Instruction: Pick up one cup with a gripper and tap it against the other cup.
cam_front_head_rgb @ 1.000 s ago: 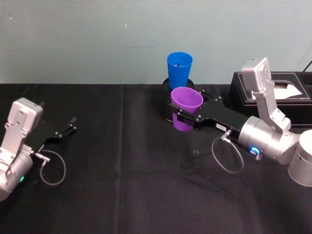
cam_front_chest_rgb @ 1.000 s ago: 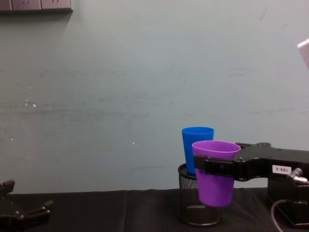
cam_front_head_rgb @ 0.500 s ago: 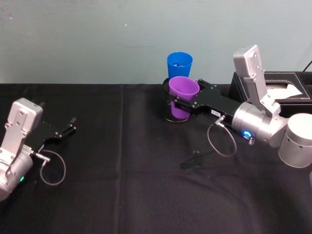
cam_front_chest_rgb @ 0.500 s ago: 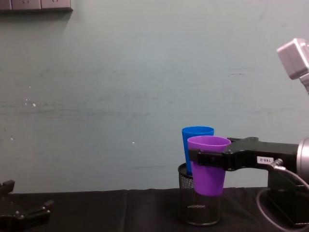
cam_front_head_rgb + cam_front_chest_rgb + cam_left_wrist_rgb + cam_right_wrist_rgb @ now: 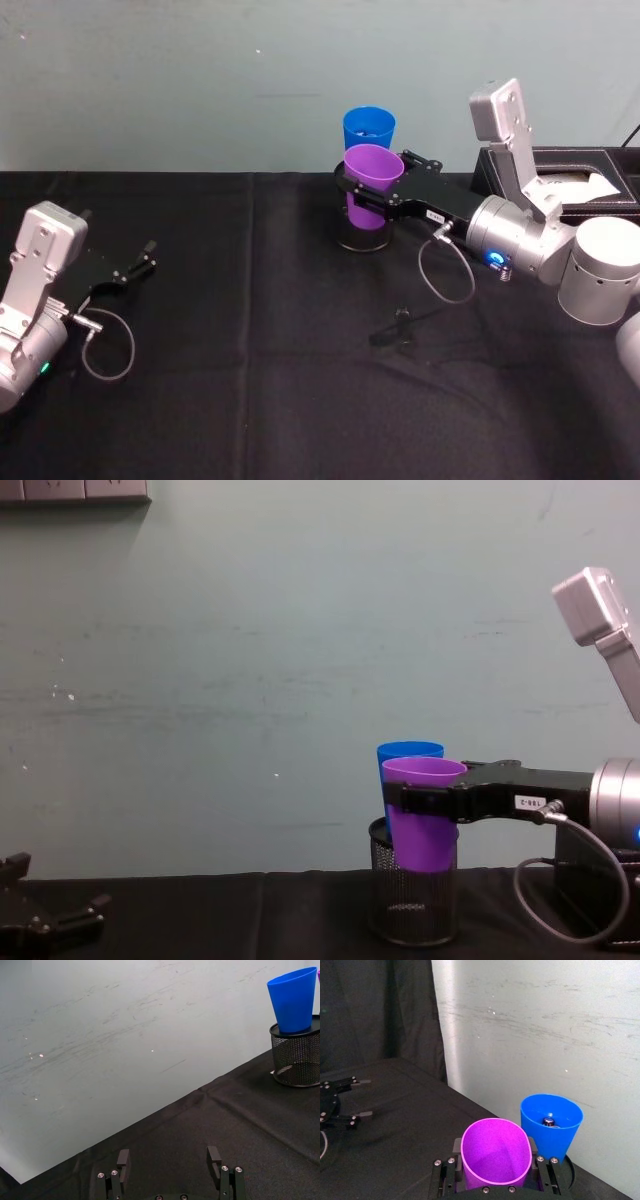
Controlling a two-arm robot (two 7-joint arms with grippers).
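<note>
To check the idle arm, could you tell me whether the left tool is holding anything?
No, the left tool is open, with nothing between its fingers.

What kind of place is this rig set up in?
Probably a robotics lab test bench: a black-clothed table against a bare teal wall, the right gripper holding a purple cup beside a blue cup.

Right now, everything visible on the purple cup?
The purple cup is a plain, smooth, tapered tumbler, plastic by its look, no handle, empty. It is upright, in the air, clamped below the rim by the right pincer. It hangs just before the blue cup, its base lower than the mesh holder's rim. Whether the cups touch I cannot tell.
</note>
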